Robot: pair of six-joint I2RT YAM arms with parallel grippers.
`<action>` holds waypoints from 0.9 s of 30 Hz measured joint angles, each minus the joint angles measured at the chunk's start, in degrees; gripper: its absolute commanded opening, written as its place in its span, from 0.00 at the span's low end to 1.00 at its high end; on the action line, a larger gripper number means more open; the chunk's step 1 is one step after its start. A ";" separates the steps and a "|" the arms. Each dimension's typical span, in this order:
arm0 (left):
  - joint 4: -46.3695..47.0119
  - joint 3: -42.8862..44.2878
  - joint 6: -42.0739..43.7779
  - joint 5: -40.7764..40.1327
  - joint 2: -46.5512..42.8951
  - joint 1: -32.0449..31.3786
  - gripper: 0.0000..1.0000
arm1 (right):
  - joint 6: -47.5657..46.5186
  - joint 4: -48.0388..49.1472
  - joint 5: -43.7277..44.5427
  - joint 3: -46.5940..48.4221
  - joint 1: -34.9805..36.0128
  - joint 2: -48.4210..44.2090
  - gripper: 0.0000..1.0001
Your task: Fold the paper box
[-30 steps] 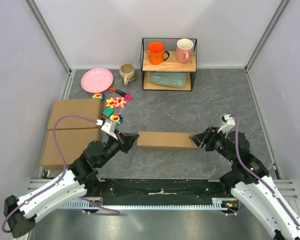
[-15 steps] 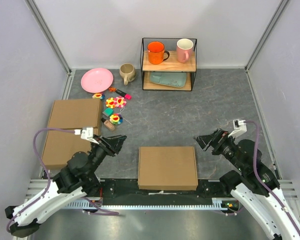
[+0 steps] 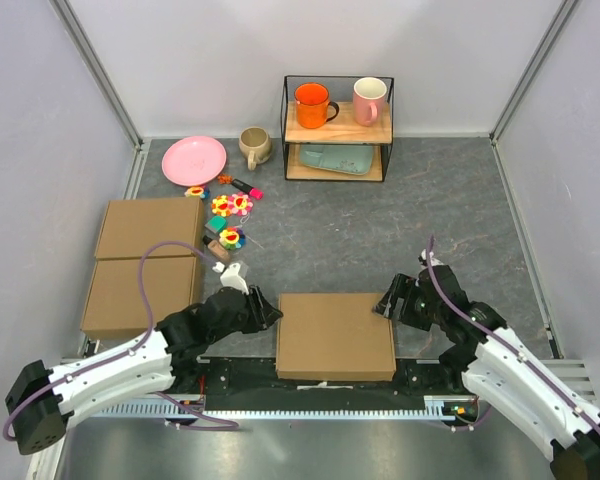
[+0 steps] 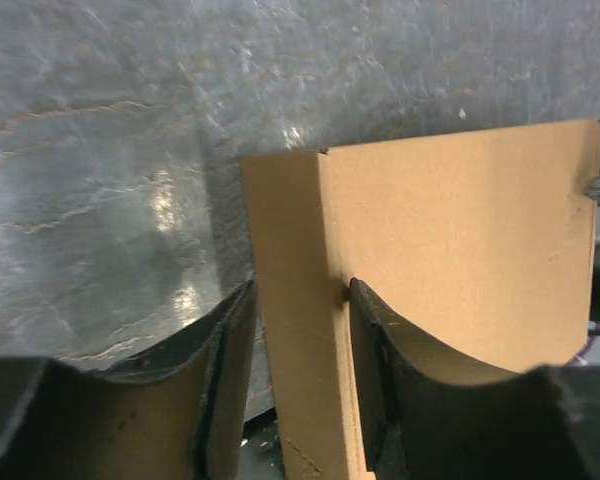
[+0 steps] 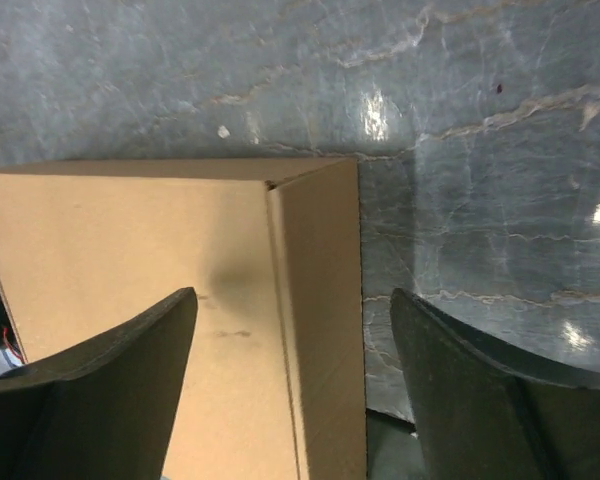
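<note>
Paper box: the plain brown cardboard mailer-style box (image 3: pixel 335 335) lies flat on the grey marbled table (image 3: pixel 430 220), between the two arms. Its near side reaches over the black strip (image 3: pixel 240 375) in front of the arm bases.
Fold state: the top panel covers the whole box and both short side walls stand upright under it. No loose flap is visible, so I judge the folding nearly finished. The near side is not well seen.
Left gripper (image 4: pixel 300 290): the jaws are released and half apart. They straddle the left top edge, one finger (image 4: pixel 225 380) outside the side wall with a small gap, the other over the top panel. Nothing is pinched.
Right gripper (image 5: pixel 292 295): the jaws are spread wide and hold nothing. They hang over the right top edge, one finger (image 5: pixel 130 370) above the top panel, the other above bare table.
Reason for the placing: each gripper faces one short end, probably so that the two can press or square both ends together.
Reason for the box position: close to the bases, both arms reach it with bent elbows.
Risk: a push from one side only could slide the light box.
Other boxes: the pair of flat brown ready-made boxes (image 3: pixel 145 265) lies well apart on the left.
</note>
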 measured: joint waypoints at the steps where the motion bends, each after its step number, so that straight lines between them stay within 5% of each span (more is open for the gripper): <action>1: 1.07 -0.68 -0.24 0.85 0.44 -0.02 0.39 | -0.35 1.07 -0.74 -0.81 0.00 1.18 0.74; 5: 8.07 -1.95 -0.72 4.79 3.96 0.00 0.27 | 0.46 7.45 -4.33 -3.80 -0.09 3.45 0.49; 11: 14.56 -2.01 -0.26 2.56 8.94 1.14 0.26 | 1.14 16.06 -1.51 -7.10 -0.59 3.15 0.34; 17: 19.87 0.85 2.78 -0.48 16.96 6.01 0.26 | 0.48 28.57 3.17 -5.31 -0.76 15.47 0.35; 27: 19.23 19.85 9.57 3.17 37.27 21.77 0.32 | -0.35 45.88 2.73 5.86 -6.69 41.38 0.53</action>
